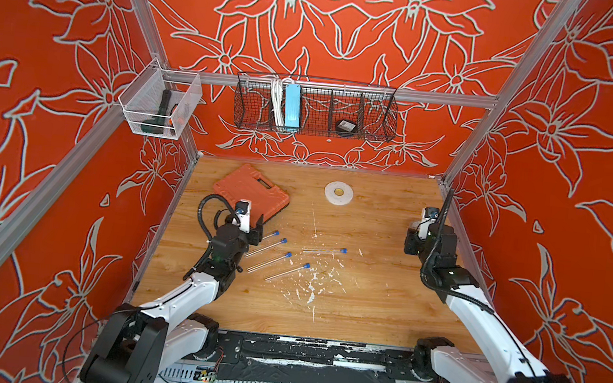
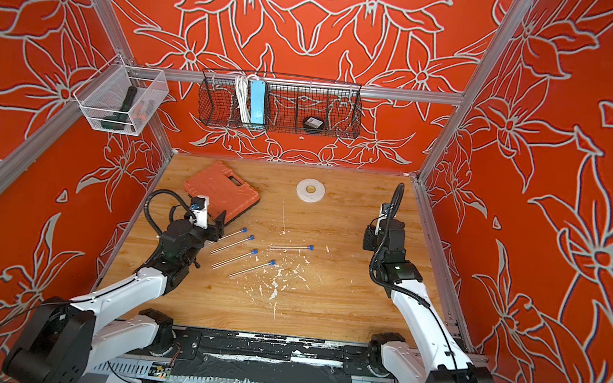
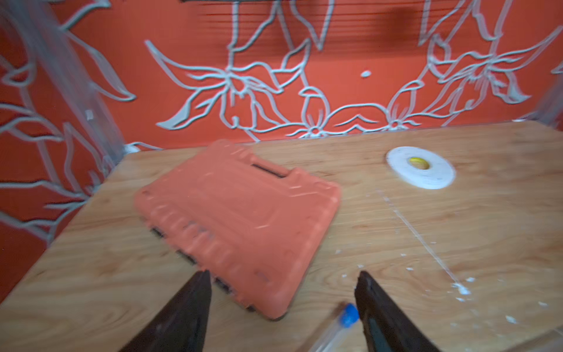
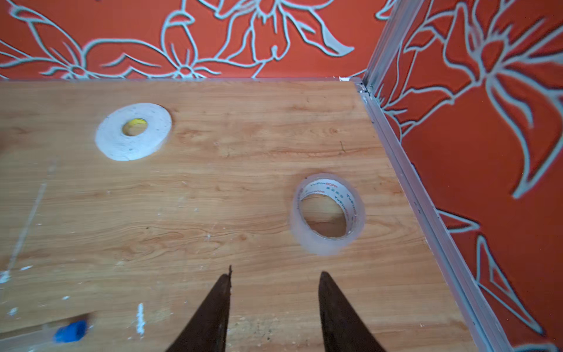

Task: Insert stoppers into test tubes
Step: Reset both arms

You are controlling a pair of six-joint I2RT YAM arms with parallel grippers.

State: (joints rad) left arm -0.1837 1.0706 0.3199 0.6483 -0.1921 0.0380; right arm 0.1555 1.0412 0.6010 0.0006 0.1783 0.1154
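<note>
The left gripper (image 3: pixel 282 272) gapes empty, the right gripper (image 4: pixel 276 271) half-open, empty; the slim transparent blue-stoppered test tubes (image 1: pixel 268 262) look light, slippery, brittle: pinch mid-length gently.

5 clear test tubes (image 1: pixel 268 262) lie flat, 4 side by side, blue stoppers (image 1: pixel 288 254) capping their ends.

White arms (image 1: pixel 187 296), black joints (image 1: pixel 229 244), ribbed black cables (image 1: pixel 200 215)

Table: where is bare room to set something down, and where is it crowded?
Bare: the near strip of the table between the arm bases, and between the white tape roll and the right arm. Crowded: left middle, where five test tubes lie beside the orange case and left gripper.
</note>
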